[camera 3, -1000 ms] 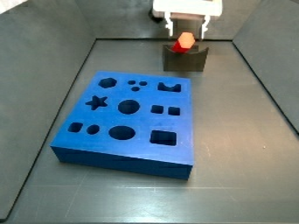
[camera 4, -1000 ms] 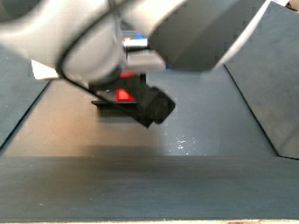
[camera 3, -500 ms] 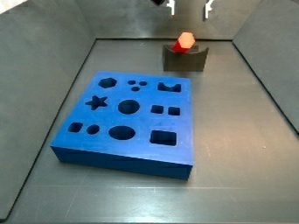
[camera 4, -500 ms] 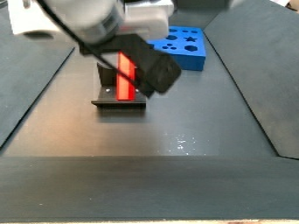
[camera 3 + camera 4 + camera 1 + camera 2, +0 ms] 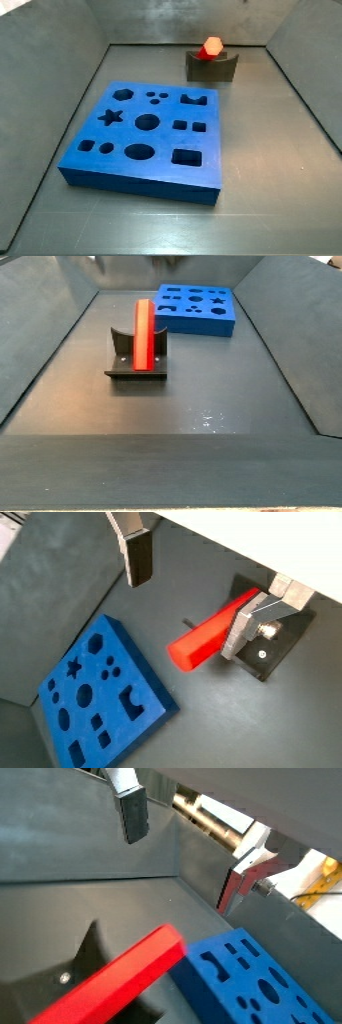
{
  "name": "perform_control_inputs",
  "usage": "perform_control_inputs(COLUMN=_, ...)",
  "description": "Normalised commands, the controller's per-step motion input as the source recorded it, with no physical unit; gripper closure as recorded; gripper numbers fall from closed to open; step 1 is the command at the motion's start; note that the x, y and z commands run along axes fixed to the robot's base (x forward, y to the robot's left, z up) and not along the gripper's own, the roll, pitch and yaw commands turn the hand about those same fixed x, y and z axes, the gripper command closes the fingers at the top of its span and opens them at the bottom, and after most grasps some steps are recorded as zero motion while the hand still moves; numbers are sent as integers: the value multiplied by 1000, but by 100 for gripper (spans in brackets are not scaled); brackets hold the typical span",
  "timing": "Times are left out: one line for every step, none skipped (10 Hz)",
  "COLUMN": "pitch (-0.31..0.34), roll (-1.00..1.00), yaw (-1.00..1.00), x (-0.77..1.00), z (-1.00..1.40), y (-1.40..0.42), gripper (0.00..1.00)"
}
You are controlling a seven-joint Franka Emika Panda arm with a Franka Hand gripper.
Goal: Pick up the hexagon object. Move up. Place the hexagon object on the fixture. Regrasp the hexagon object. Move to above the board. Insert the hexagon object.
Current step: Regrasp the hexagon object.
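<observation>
The hexagon object, a slim red-orange rod, stands tilted in the notch of the dark fixture at the far end of the floor. It also shows as the rod leaning on the fixture. The blue board lies apart from them. My gripper is open and high above the rod, touching nothing. Its fingers show only in both wrist views; the gripper is out of both side views.
Grey walls enclose the dark floor on all sides. The board has star, round, square and oval holes. Open floor lies between the fixture and the near edge.
The gripper stayed open and rose, also moving a little sideways, leaving both side views. The rod stays in the fixture.
</observation>
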Motion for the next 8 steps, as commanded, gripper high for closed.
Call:
perform_control_inputs(pitch=12, roll=1000, yaw=-11, x=-49, z=444, y=-1000, gripper=0)
perform_control_inputs(pitch=10, roll=1000, yaw=-11, x=-34, z=320, y=-837, gripper=0)
perform_control_inputs(pitch=8, roll=1000, yaw=-10, x=-31, z=209, y=-625, gripper=0)
perform_control_inputs(pitch=4, roll=1000, yaw=-9, x=-25, z=114, y=-408, gripper=0)
perform_control_inputs(pitch=-1, roll=1000, yaw=-8, x=-19, z=52, y=-124, gripper=0)
perform_control_inputs(pitch=-3, roll=1000, yaw=-7, x=-18, z=35, y=-41, gripper=0)
perform_control_inputs(pitch=-6, roll=1000, yaw=-6, x=-11, z=25, y=-37, gripper=0)
perform_control_inputs(pitch=-9, roll=1000, yaw=-5, x=-4, z=16, y=-26, gripper=0)
